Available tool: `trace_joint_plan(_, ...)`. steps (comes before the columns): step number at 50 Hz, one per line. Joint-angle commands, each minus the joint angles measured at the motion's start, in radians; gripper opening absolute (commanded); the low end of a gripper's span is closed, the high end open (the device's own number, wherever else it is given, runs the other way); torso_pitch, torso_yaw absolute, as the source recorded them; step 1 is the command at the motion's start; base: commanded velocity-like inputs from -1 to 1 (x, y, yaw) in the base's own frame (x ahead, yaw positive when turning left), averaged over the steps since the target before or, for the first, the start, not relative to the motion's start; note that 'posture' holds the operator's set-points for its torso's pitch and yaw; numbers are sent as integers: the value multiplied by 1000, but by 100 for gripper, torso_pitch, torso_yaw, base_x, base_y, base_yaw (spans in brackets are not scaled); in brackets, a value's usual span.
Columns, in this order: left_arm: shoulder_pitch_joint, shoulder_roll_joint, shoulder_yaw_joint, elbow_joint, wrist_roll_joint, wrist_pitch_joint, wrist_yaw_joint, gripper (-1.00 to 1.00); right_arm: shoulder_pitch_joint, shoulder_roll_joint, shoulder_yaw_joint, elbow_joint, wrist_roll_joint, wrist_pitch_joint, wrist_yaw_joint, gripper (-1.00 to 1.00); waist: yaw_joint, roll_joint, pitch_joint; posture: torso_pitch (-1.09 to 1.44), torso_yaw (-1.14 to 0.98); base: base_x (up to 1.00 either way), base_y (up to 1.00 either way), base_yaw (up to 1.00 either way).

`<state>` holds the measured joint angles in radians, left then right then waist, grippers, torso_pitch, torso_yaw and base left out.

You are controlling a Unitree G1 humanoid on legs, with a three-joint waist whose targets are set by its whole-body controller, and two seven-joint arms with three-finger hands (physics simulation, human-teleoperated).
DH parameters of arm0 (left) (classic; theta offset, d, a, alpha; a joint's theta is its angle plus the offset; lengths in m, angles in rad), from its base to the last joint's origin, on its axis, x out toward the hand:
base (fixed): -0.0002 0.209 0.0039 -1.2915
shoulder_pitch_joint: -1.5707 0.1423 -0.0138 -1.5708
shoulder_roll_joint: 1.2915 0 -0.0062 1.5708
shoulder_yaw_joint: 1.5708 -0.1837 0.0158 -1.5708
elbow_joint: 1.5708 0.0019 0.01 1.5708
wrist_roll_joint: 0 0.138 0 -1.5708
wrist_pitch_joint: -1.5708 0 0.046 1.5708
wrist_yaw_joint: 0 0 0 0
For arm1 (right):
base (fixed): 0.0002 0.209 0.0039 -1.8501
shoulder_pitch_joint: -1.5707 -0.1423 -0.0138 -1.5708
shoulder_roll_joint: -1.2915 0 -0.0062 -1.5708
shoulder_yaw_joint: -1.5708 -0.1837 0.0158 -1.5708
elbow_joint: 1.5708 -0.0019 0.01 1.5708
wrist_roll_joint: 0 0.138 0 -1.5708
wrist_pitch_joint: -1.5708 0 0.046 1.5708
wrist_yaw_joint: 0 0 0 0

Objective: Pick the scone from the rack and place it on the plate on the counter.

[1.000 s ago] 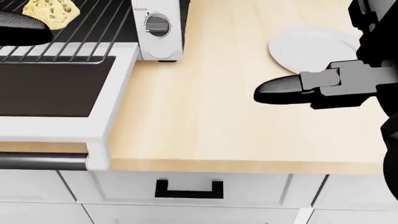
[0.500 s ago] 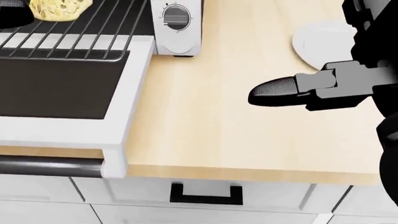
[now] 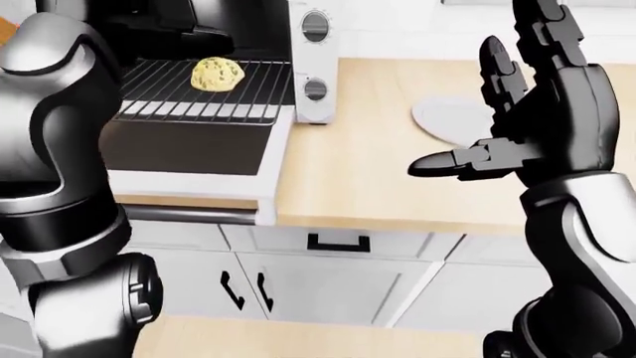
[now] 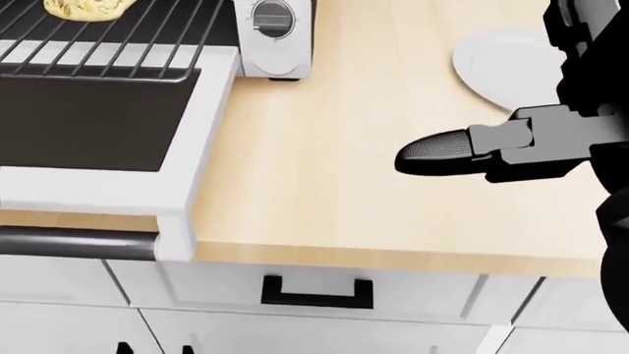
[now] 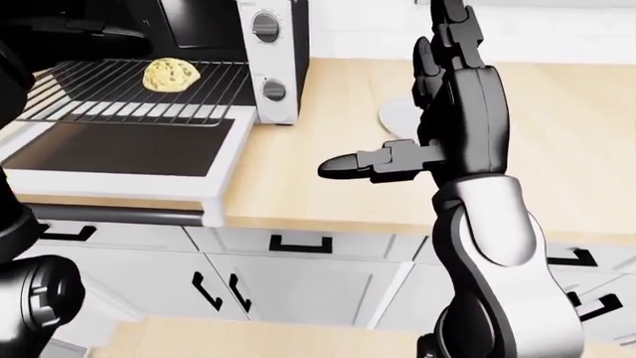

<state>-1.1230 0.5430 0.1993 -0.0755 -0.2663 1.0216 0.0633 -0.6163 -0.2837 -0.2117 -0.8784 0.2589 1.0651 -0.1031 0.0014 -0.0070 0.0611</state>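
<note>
So we're standing at the counter (image 3: 378, 171) with the scone (image 3: 217, 74) sitting untouched on the rack (image 5: 119, 97), far left, just inside the toaster oven (image 3: 313, 52). The plate (image 4: 496, 59) is lying empty on the far right of the counter, well apart from the oven.

Our right hand (image 3: 537, 112) is hanging above the counter with fingers spread wide, pointing up, thumb sticking out to the left, gripping nothing. It's partly covering the plate in the eye views. Our left hand is only partly showing at the top left, its thumb pointing right near the scone, so we can't tell what its fingers are doing.

Judging the step: we're at the reach, nothing picked yet. The scone looks crumbly, so we're thinking a gentle wrap from above with fingers going round its sides, not a hard squeeze, and lifting straight up before swinging right.

Watch the edges: the open oven door (image 4: 98, 133) is sticking out toward us below the rack, and the oven's control panel (image 5: 268, 60) is standing right beside the rack on its right. We're wanting to clear that white corner on the way over. Between oven and plate the counter is looking like plenty of bare wood for the carry.
</note>
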Motion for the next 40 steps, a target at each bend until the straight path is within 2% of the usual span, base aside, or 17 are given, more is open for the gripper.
trace_joint_plan(1, -54, 12, 3, 22, 43, -69, -31, 100, -24, -7, -5, -14, -8, -31, 0, 100, 1, 2, -27, 0, 0, 0, 0, 0)
trace_joint_plan(6, -90, -3, -28, 121, 119, -84, -97, 100, -5, -2, -11, -31, -9, -31, 4, 100, 2, -2, -30, 0, 0, 0, 0, 0)
trace_joint_plan(16, -159, -37, -37, 333, 236, -203, -177, 100, -9, -2, -13, -34, -12, -24, 7, 100, 3, -7, -35, 0, 0, 0, 0, 0)
trace_joint_plan(33, -278, -60, -48, 738, 330, -441, -205, 100, -9, -8, -22, -42, -9, -16, 7, 100, 5, -12, -42, 0, 0, 0, 0, 0)
trace_joint_plan(40, -288, -62, -54, 814, 355, -489, -208, 100, 9, -10, -26, -48, -10, -24, 9, 100, 5, -12, -43, 0, 0, 0, 0, 0)
